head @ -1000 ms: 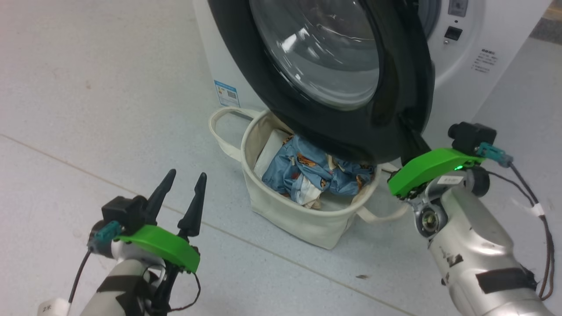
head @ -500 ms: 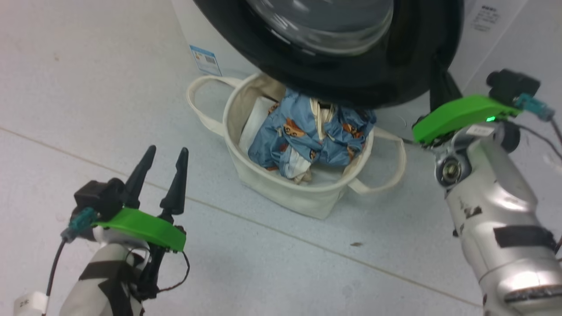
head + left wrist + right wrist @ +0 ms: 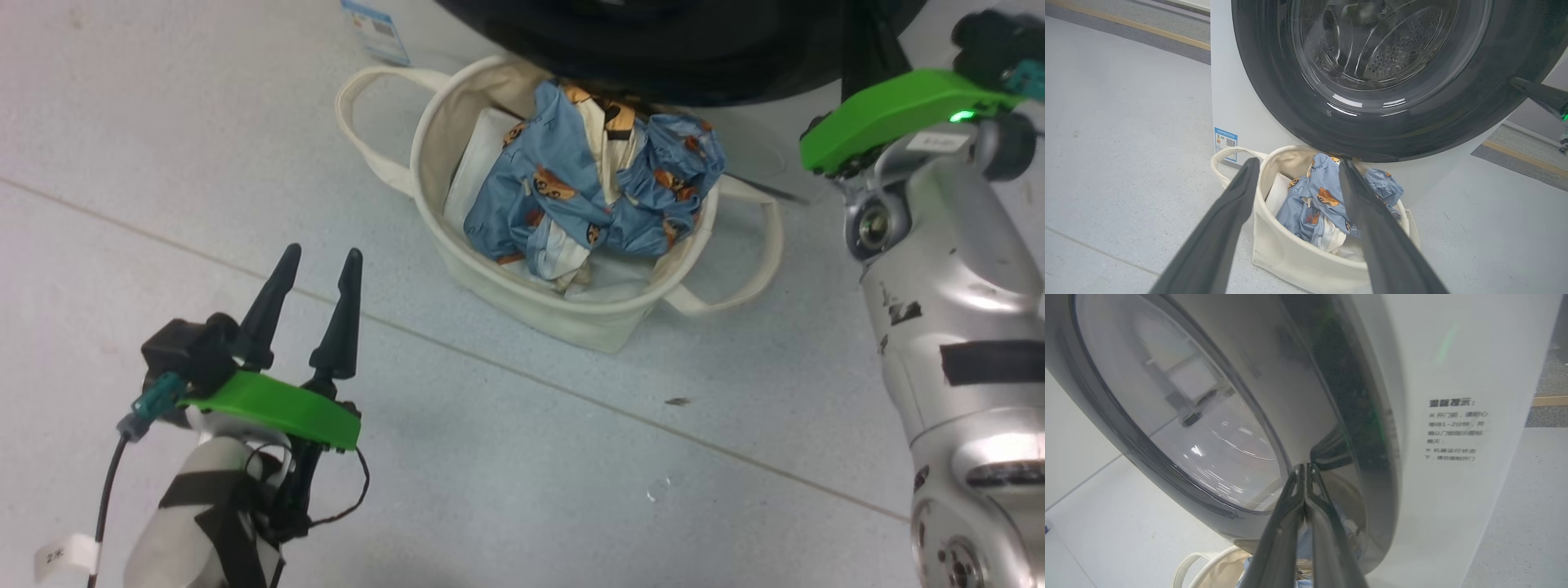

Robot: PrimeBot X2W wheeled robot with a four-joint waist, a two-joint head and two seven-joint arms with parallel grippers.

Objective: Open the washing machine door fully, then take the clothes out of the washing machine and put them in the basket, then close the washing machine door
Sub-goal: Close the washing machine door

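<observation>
Left gripper (image 3: 324, 249) hovering spread, empty, in head view; soft light-blue printed clothes (image 3: 588, 196) lying in round cream canvas basket (image 3: 571, 318). Left wrist view: glossy black-rimmed glass washing machine door (image 3: 1274, 94) overhanging basket. Right wrist view: right gripper (image 3: 1304, 467) pinched together at door rim. Risk: tips sliding off slick curve.

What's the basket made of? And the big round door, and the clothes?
The basket looks like cream canvas: matte, with soft, bending sides. The door seems to be glossy black plastic around a clear centre, glass or plastic, since light glints off it and the drum shows through. The clothes look like soft printed fabric, crumpled in folds.
</observation>
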